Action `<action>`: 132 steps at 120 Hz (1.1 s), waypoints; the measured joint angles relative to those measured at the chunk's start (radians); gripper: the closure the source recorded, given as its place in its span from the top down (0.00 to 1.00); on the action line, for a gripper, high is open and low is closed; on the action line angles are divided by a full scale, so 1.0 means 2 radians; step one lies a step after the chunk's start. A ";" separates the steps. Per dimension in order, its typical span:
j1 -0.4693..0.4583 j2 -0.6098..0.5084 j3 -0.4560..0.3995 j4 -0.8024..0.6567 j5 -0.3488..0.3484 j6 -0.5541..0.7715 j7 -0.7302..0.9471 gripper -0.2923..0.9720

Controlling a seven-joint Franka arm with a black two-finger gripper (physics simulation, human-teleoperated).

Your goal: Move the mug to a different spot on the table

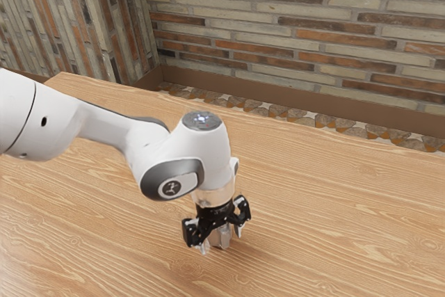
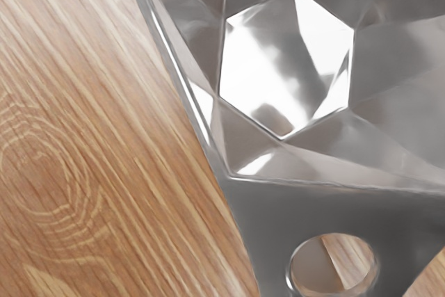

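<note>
A faceted silver metal mug (image 1: 222,239) stands low on the wooden table (image 1: 334,193), near the front middle of the exterior view. My black gripper (image 1: 218,236) reaches straight down over it, with one finger on each side, not touching the mug's wall. In the wrist view the mug (image 2: 292,67) lies right under my hand; its shiny faceted inside and hexagonal bottom show, and the round hole of its handle (image 2: 334,266) is nearest the camera. My white arm (image 1: 83,133) comes in from the exterior view's left.
The wooden tabletop (image 2: 83,144) stretches wide on all sides of the mug. A brick wall (image 1: 299,26) runs behind the table's far edge, with a strip of stones (image 1: 306,116) along its foot.
</note>
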 joint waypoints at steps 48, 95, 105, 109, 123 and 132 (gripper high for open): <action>-0.016 0.008 0.000 -0.005 0.059 0.010 -0.040 0.65; -0.017 0.027 0.013 0.000 0.090 0.028 -0.064 0.49; -0.018 0.028 0.014 0.000 0.092 0.030 -0.067 0.47; -0.019 0.028 0.014 0.001 0.093 0.031 -0.068 0.46; -0.019 0.028 0.014 0.001 0.096 0.032 -0.072 0.42; -0.018 0.028 0.014 0.001 0.098 0.032 -0.074 0.40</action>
